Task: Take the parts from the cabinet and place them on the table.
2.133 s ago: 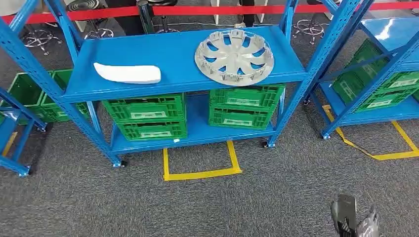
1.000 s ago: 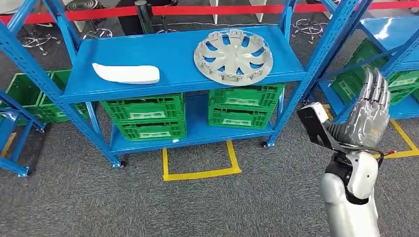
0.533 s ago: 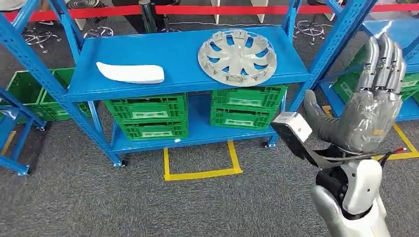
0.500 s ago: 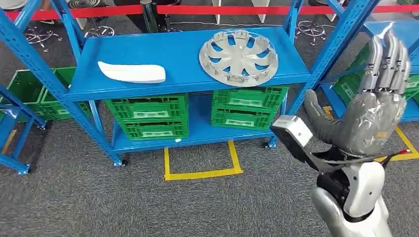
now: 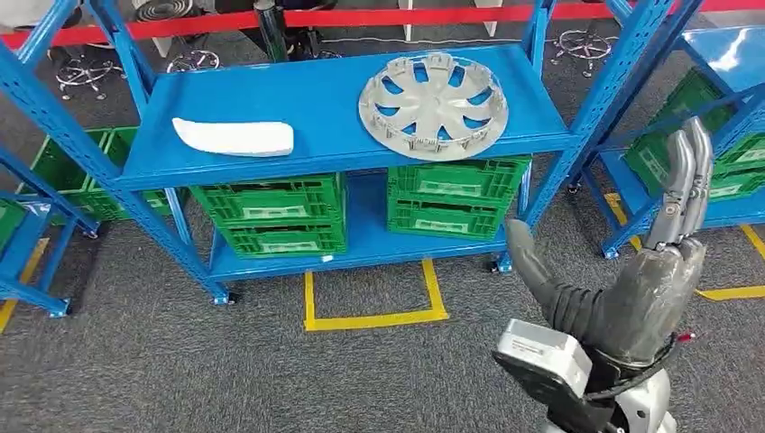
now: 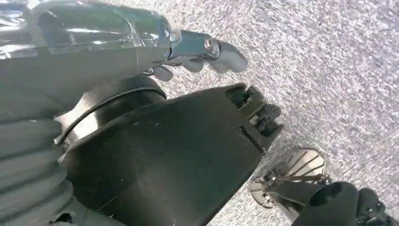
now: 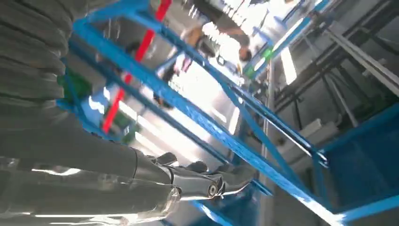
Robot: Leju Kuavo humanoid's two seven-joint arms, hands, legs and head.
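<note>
Looking at where I'm at, view by view:

Head view, parts: the silver hubcap [image 5: 433, 105] sits upper centre on the top shelf [image 5: 325, 108] of the blue cabinet [image 5: 564, 135], and the white curved part [image 5: 234, 137] lies upper left on that same shelf, well apart from it. Neither one is touched yet.

Head view, my right hand [image 5: 645, 271]: lower right of the frame, raised in front of me, fingers straight and spread from the thumb, holding nothing. It's well short of the shelf.

Head view, extras: green crates [image 5: 361, 212] on the lower shelf, yellow floor tape [image 5: 372, 317] at lower centre.

Left wrist view, my left hand [image 6: 207, 49]: upper middle of the frame over grey carpet [image 6: 339, 61]. Fingers look curled with nothing in them, but honestly I can't tell for sure.

Right wrist view: same right hand, fingertips [image 7: 235, 178] at lower centre, pointing up past blue beams, empty.

Progress: basically zero, I'd say. Both parts still on the cabinet, so both pickups and both drop-offs are left. Can't spot the table from here.
</note>
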